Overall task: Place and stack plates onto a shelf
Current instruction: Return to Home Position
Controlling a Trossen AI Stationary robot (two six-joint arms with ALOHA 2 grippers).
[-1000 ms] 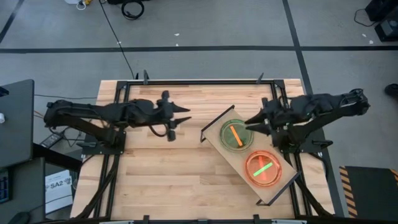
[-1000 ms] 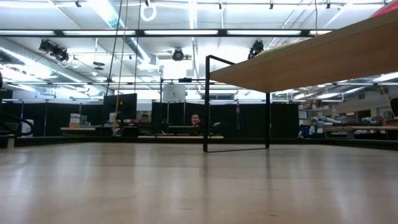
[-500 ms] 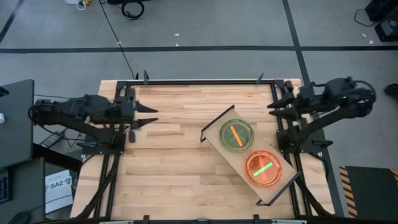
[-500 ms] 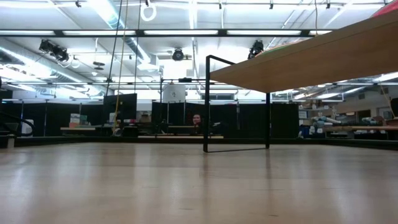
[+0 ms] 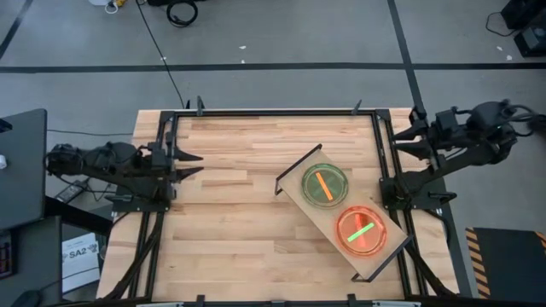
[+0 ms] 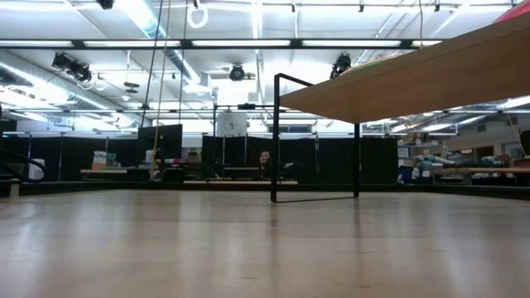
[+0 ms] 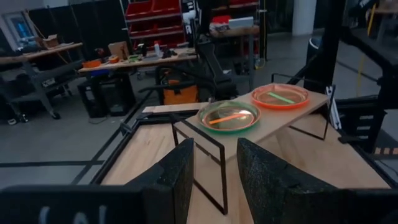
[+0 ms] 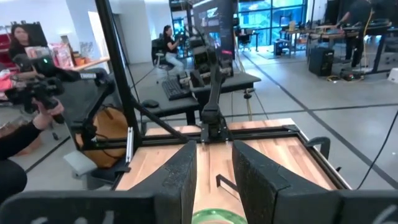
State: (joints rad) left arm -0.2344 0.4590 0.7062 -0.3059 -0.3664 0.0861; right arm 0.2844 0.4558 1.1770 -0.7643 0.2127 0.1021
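Observation:
The shelf (image 5: 339, 211), a light-wood plank on a thin black wire frame, stands slantwise on the table's right half. Two plates rest flat on it: a green one (image 5: 325, 185) with an orange centre bar and an orange one (image 5: 362, 230) with a green bar. The left wrist view shows both, green plate (image 7: 229, 116) and orange plate (image 7: 280, 96). My left gripper (image 5: 191, 165) is open at the table's left edge, pointing toward the shelf. My right gripper (image 5: 408, 136) is open at the right edge, beyond the shelf's far end. The other plates are out of view.
The slatted wooden tabletop (image 5: 230, 230) has a black frame rail around it. In the low view the shelf's plank (image 6: 414, 79) overhangs on its wire leg (image 6: 315, 141). People sit at desks (image 8: 25, 37) in the room beyond the table's left side.
Both arms have drawn back from the middle of the table. My left gripper moved toward the left edge, my right gripper toward the right and far edge, away from the green plate. The plates and the shelf have stayed in place.

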